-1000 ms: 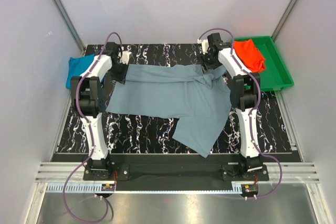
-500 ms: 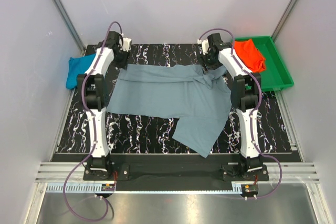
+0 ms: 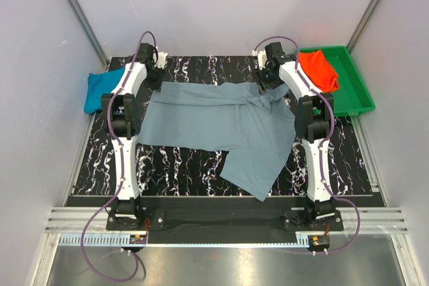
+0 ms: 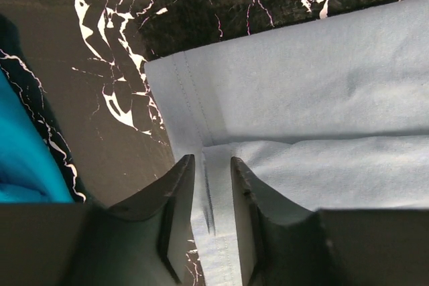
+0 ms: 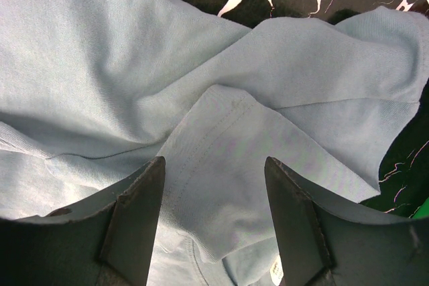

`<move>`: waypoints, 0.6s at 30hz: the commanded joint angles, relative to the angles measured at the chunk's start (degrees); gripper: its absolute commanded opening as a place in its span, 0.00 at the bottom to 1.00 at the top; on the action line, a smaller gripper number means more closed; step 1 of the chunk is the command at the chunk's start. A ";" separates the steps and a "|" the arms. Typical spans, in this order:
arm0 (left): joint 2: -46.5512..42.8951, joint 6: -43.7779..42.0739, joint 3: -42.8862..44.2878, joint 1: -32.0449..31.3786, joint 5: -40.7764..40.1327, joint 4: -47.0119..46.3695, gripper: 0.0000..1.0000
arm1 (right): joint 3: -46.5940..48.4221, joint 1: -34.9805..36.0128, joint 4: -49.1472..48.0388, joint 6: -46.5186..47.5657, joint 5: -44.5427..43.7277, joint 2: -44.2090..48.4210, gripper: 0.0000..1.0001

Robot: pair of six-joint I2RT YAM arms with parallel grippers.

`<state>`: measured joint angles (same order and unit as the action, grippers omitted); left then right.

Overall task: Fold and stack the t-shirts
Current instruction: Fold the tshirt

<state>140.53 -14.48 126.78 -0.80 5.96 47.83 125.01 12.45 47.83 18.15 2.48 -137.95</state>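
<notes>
The bench (image 3: 181,165) is carrying the grey shirt (image 3: 214,122), which is lying spread and not yet folded. Its long axis is running from left to right along the far half, and one flap is reaching towards the near edge on the right side. The other two shirts are lying apart from it. The orange shirt (image 3: 318,70) is sitting bunched in the green tray (image 3: 355,95) at the far right, and the teal shirt (image 3: 97,88) is lying at the far left edge, just beside the grey one's corner.

Each arm is standing at its own end of the grey shirt, so neither one is nearer.

The left claw (image 4: 211,162) is hanging over the far left corner. The stitched hem is running straight into the slot between its fingers (image 4: 175,192), and the rest of the cloth is stretching away to its right. This claw is open only a narrow slit, and I think it is gripping nothing, because the cloth under it is lying flat.

The right claw (image 5: 213,162) is hovering over the crumpled far right end, where a hemmed corner is lying folded over between its fingers (image 5: 137,212). It is standing wide and is holding nothing. I judge that this end is needing to be pulled flat first.
</notes>
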 commanded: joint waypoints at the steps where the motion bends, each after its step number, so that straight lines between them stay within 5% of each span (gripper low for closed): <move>1: -1.84 0.24 1.19 0.36 0.19 -1.43 0.30 | 0.06 0.74 -1.08 0.13 -0.55 4.18 0.68; 9: -2.28 0.68 -0.57 0.45 1.51 -0.81 0.27 | 0.41 0.65 -1.16 0.39 -1.07 3.39 0.68; 12: -2.45 0.42 -0.92 0.45 2.13 -0.55 0.20 | 1.28 0.56 -1.16 0.31 -1.25 1.81 0.68; 15: -3.15 0.07 -1.62 0.45 2.66 -0.55 0.00 | 2.95 0.65 -1.08 -0.22 -0.90 0.32 0.68; 18: -4.47 -0.11 -3.12 0.53 2.83 -1.16 0.00 | 4.36 0.65 -0.99 -0.40 -0.64 -0.56 0.68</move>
<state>140.18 -14.57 124.57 -0.73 7.20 47.81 125.84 12.45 47.90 18.13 2.46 -138.06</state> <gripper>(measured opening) 0.009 0.683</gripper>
